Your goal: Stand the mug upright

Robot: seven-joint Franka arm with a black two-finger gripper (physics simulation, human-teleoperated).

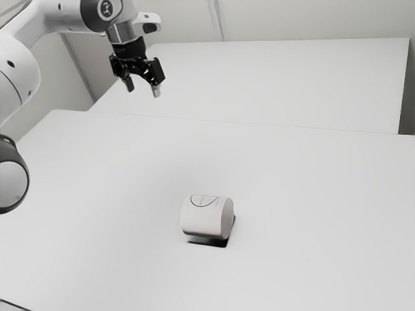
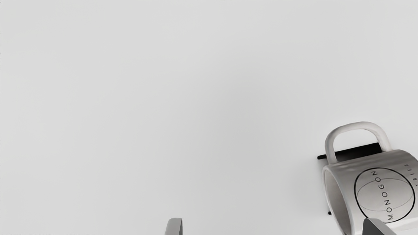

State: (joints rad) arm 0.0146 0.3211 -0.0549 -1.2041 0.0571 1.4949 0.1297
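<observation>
White table (image 1: 311,194), plain surface; pale wall (image 1: 311,19) behind. White MONOGON mug (image 1: 206,217) found lying on its side on the table, at about five o'clock from my fingers (image 1: 156,91) in the exterior view. Handle (image 2: 359,125) attached, standing out from the mug's side. Black flat object (image 2: 359,152) noted under the mug, identity undetermined. My fingers: released, spread apart, nothing between them, raised well apart from the mug.
</observation>
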